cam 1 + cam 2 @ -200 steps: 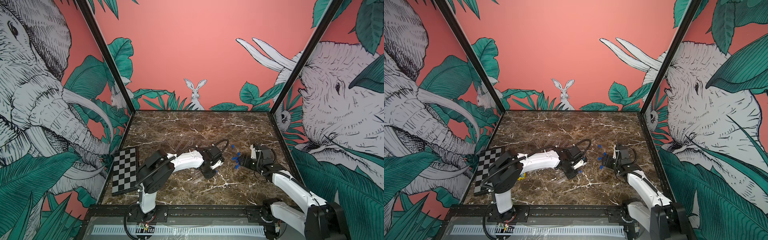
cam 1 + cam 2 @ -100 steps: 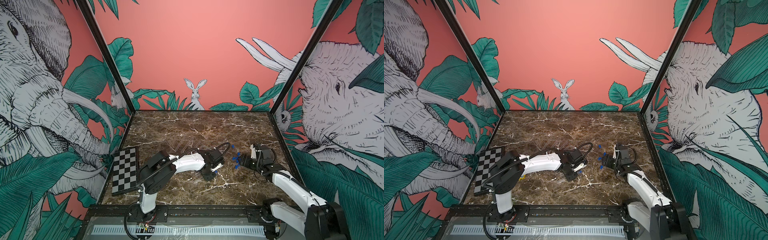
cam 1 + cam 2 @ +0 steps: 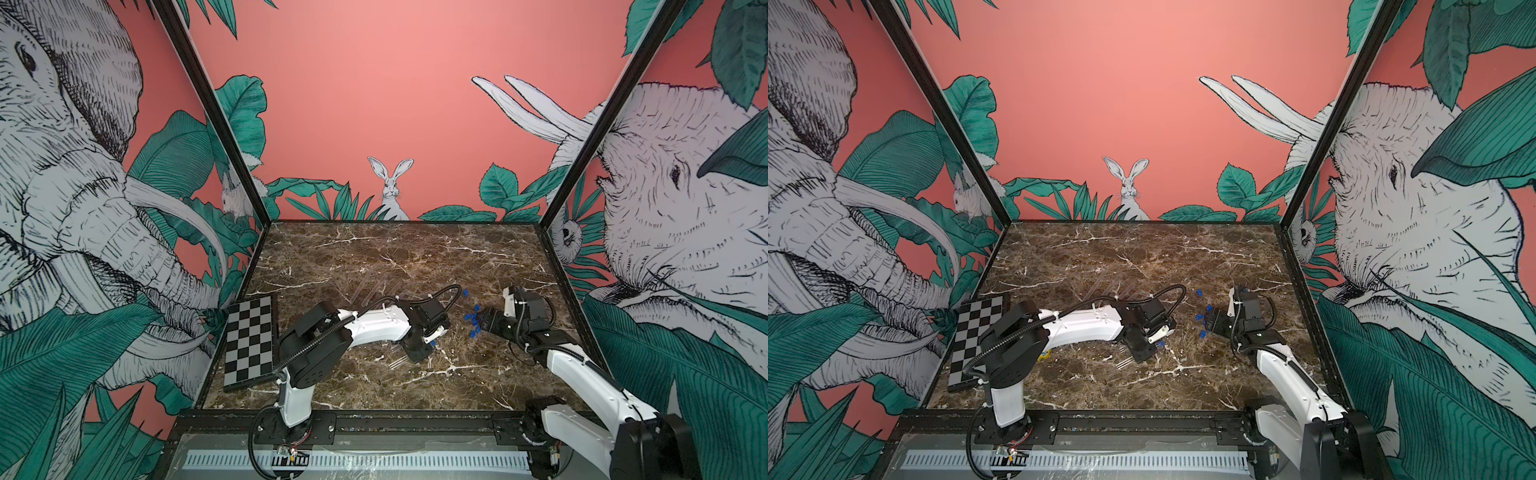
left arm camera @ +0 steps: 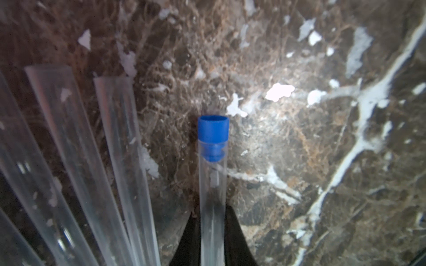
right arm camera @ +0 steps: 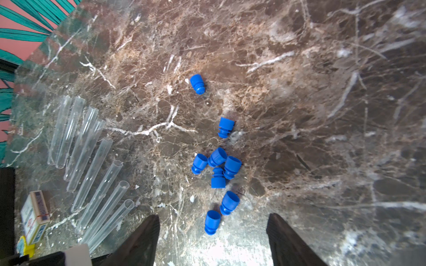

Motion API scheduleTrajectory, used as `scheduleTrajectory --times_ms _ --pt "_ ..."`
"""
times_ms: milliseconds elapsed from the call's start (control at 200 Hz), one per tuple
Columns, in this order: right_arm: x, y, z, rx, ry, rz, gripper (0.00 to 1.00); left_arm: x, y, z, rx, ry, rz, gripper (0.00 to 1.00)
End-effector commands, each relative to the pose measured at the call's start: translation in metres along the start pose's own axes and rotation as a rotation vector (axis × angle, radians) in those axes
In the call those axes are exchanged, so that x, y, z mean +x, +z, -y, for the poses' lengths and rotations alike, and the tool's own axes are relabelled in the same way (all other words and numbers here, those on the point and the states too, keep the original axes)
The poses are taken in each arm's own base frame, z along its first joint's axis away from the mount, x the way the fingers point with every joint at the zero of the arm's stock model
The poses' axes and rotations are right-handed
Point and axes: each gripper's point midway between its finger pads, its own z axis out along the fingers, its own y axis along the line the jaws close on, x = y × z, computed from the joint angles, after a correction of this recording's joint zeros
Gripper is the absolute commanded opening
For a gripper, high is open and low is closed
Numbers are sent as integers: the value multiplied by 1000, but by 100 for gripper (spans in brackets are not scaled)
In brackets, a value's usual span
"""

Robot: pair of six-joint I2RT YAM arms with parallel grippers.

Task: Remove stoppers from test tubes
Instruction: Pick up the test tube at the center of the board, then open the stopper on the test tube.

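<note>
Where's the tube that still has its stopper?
Stoppered tube sits clamped in the left gripper, left wrist view, beside the open tubes; in a top view, left of the loose stoppers.

so the checkerboard (image 3: pixel 250 340) lies along the left edge of the table (image 3: pixel 374 249). Empty test tubes (image 5: pixel 88 164) lie fanned side by side left of centre, a small box (image 5: pixel 35 213) near them. Loose stoppers (image 5: pixel 217 157) are bunched right of centre, well apart from the tubes, a couple further back. One more tube (image 4: pixel 212 184), stopper (image 4: pixel 213 130) in its mouth, sits between the fingers of the left gripper (image 4: pixel 211 214), just beside the fan.
</note>
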Motion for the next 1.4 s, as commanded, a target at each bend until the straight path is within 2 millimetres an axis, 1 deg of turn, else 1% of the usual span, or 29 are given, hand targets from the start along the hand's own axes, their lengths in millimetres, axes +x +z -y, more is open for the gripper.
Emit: scheduleTrajectory --times_ms 0,95,215,280,375,575,670,800,950,1090,1130,1175,1395 --pt "-4 -1 -14 -90 -6 30 74 -20 -33 -3 27 -33 94 15" --pt "-8 -2 -26 -162 -27 57 74 -27 -52 -14 35 -78 156 15" --pt "-8 -1 -40 -251 -36 59 74 -33 -74 -33 35 -139 231 15" --pt "-9 -2 -50 -314 -32 68 73 -37 -84 -39 29 -149 265 15" --pt "-14 -3 -65 -412 -11 90 73 -43 -92 -45 20 -152 293 15" --pt "-22 -6 -93 -580 22 109 71 -56 -97 -46 31 -171 340 15" --pt "-23 -7 -101 -613 18 108 68 -62 -99 -46 38 -176 361 15" --pt "-24 -11 -116 -658 -4 111 66 -68 -98 -49 36 -178 369 15" --pt "-22 -8 -132 -691 -32 90 62 -77 -100 -48 45 -175 387 15" --pt "-22 -7 -143 -720 -34 81 58 -80 -99 -49 45 -173 389 15" --pt "-25 -11 -150 -748 -47 98 56 -80 -99 -49 46 -172 387 15" --pt "-25 -11 -155 -761 -54 95 55 -80 -99 -48 48 -171 388 15" --pt "-22 -5 -168 -782 -55 79 53 -83 -103 -47 55 -168 406 15"
